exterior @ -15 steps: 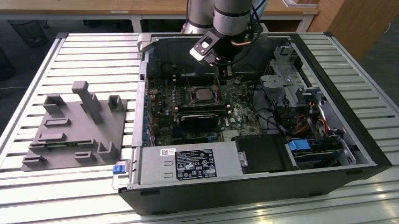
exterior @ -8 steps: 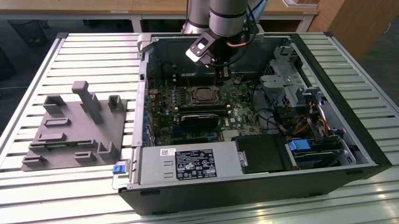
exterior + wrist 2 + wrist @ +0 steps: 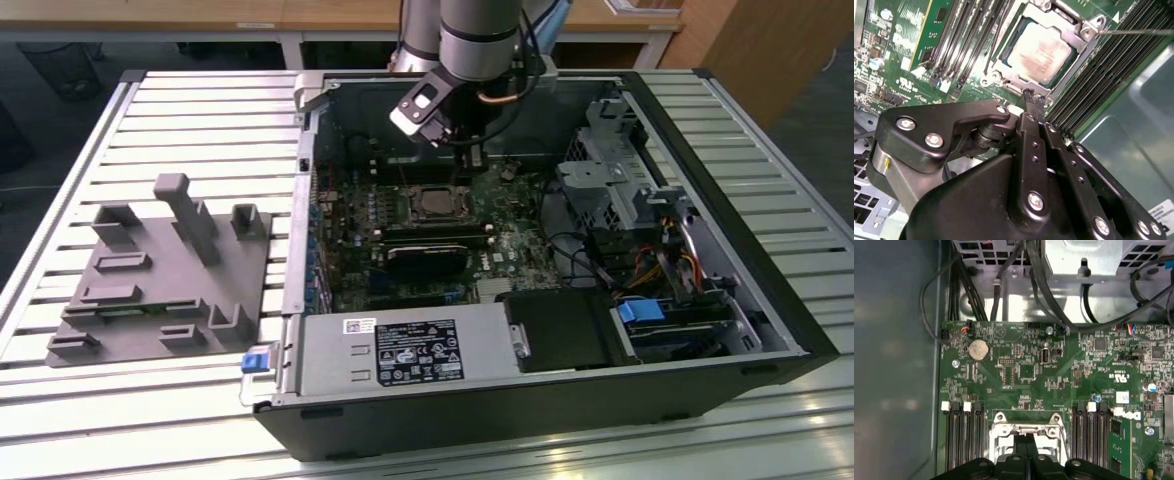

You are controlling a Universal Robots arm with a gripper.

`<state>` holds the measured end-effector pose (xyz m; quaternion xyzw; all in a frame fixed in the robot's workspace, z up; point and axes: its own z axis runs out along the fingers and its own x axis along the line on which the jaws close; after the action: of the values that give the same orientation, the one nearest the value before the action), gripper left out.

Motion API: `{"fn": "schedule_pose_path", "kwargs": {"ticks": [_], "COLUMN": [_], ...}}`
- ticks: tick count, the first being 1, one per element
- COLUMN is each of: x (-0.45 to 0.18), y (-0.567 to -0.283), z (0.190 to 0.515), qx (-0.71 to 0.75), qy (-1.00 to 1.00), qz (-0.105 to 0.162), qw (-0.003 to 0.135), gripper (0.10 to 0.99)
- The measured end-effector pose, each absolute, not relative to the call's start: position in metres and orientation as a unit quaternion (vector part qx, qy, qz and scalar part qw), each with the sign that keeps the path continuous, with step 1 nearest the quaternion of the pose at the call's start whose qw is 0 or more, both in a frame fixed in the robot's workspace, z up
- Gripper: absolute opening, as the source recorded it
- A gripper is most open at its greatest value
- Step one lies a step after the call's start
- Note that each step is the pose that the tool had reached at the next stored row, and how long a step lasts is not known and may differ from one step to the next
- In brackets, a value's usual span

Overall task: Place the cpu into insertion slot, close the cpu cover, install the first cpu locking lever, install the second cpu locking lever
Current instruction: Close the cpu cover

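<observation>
The cpu (image 3: 1043,49) lies flat in the insertion slot (image 3: 434,204) on the green board, its dull silver top showing. The silvery cpu cover (image 3: 1075,36) lies down around it, framing the chip through its cut-out. A thin wire locking lever (image 3: 1139,31) sticks out sideways from one corner of the socket. My gripper (image 3: 1029,95) hangs just above the socket's edge, its black fingers shut together with nothing between them. In the exterior view my gripper (image 3: 471,172) stands over the back of the socket, and in the first wrist view my gripper (image 3: 1026,439) covers part of the cpu cover (image 3: 999,432).
Long black memory slots (image 3: 969,40) flank the socket on both sides. A memory module stands toward the case front, then the power supply (image 3: 400,350). Drive cages and cables (image 3: 621,180) fill the exterior view's right. A grey fixture (image 3: 160,270) sits outside the case.
</observation>
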<state>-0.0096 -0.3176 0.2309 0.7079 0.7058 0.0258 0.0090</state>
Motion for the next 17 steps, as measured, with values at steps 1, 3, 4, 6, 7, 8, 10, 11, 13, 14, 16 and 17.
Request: {"fn": "schedule_pose_path", "kwargs": {"ticks": [1,3,4,6,7,8,10,11,13,14,16,17], "x": [-0.011,-0.015,-0.016,-0.02,-0.021,-0.023,-0.026,-0.028,-0.03,-0.031,-0.033,-0.034], "y": [-0.318,-0.318,-0.318,-0.318,-0.318,-0.318,-0.318,-0.318,-0.318,-0.318,-0.318,-0.318], "z": [0.231,0.231,0.231,0.231,0.231,0.231,0.231,0.231,0.231,0.231,0.231,0.231], "qx": [0.708,0.708,0.708,0.708,0.708,0.708,0.708,0.708,0.708,0.708,0.708,0.708], "qy": [0.706,0.706,0.706,0.706,0.706,0.706,0.706,0.706,0.706,0.706,0.706,0.706], "qz": [0.026,0.026,0.026,0.026,0.026,0.026,0.026,0.026,0.026,0.026,0.026,0.026], "qw": [0.009,0.009,0.009,0.009,0.009,0.009,0.009,0.009,0.009,0.009,0.009,0.009], "gripper": [0.106,0.106,0.106,0.106,0.106,0.106,0.106,0.106,0.106,0.106,0.106,0.106]}}
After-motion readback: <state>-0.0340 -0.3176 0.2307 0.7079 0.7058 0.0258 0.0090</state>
